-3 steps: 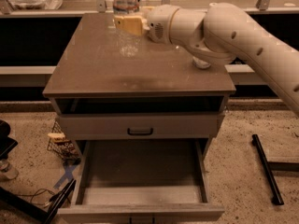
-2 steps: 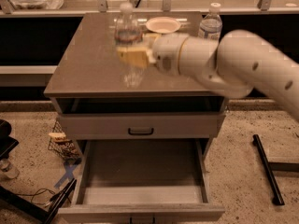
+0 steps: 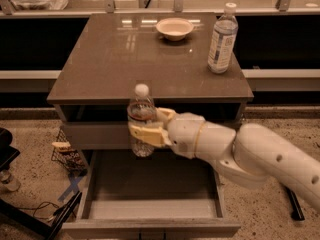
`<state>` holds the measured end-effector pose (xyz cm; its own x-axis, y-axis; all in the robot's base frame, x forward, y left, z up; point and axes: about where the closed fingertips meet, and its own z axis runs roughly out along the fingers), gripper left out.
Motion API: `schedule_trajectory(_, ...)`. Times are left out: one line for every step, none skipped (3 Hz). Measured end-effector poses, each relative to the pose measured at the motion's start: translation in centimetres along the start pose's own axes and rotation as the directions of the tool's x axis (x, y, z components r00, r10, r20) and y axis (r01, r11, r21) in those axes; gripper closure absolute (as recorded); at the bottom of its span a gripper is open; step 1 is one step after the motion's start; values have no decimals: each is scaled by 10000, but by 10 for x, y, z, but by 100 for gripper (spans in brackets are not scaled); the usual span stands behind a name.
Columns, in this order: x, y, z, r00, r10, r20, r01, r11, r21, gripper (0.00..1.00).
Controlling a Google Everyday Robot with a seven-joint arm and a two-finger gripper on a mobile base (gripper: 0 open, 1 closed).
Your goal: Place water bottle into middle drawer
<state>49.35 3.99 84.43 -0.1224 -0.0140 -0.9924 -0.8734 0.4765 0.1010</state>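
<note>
The water bottle (image 3: pixel 141 119) is a small clear ribbed bottle with a white cap and a thin dark band. It stands upright in my gripper (image 3: pixel 148 128), whose cream fingers (image 3: pixel 145 134) are shut around its middle. It hangs in front of the cabinet, above the rear left part of the open middle drawer (image 3: pixel 150 189), a wide grey box with a bare floor. My white arm (image 3: pixel 250 154) reaches in from the right.
On the brown cabinet top (image 3: pixel 110 59) stand a white bowl (image 3: pixel 174 28) and a taller bottle with a blue-white label (image 3: pixel 222 39). A small wire basket (image 3: pixel 67 154) sits on the floor at the left. Black legs and cables lie at the lower left.
The gripper has carried the water bottle from above the cabinet top forward and down, to in front of the cabinet over the open drawer. The arm now crosses lower.
</note>
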Motion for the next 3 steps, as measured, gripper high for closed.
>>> schedule_trajectory(16, -4, -23, 9999, 100, 92, -103, 9994, 338, 100)
schedule_trajectory(18, -2, -19, 9999, 71, 127, -74, 9996, 259, 100)
schedule_trajectory(47, -1, 6, 9984, -187, 527, 197, 9996, -177, 100)
